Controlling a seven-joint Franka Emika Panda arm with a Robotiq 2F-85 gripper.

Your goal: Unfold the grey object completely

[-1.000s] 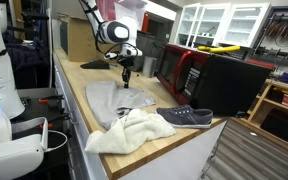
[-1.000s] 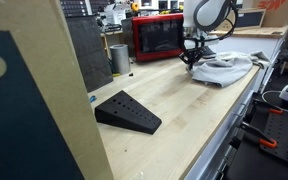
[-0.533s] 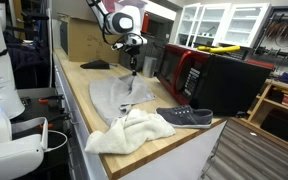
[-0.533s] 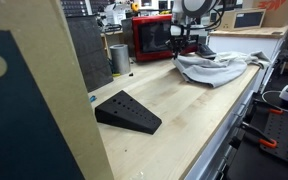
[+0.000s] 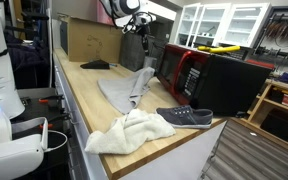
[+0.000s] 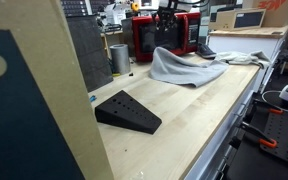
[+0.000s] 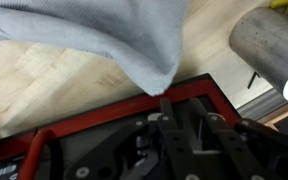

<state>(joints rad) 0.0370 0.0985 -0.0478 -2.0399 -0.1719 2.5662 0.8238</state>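
Note:
The grey cloth (image 5: 127, 88) lies on the wooden bench top, with one corner pulled up into a peak near the red microwave. It shows in both exterior views (image 6: 187, 66) and fills the top of the wrist view (image 7: 104, 30). My gripper (image 5: 142, 42) is high above the bench and clear above that peak (image 6: 170, 22). In the wrist view its fingers (image 7: 176, 100) are close together, and the cloth's tip is free of them.
A red microwave (image 5: 189, 70) stands behind the cloth. A white towel (image 5: 132, 130) and a dark shoe (image 5: 187, 117) lie near the bench's front. A black wedge (image 6: 127, 110), a metal cup (image 6: 119, 57) and a cardboard box (image 5: 89, 40) are further along.
My gripper has risen and moved toward the microwave, dragging the cloth's corner up with it. The cloth has moved away from the white towel.

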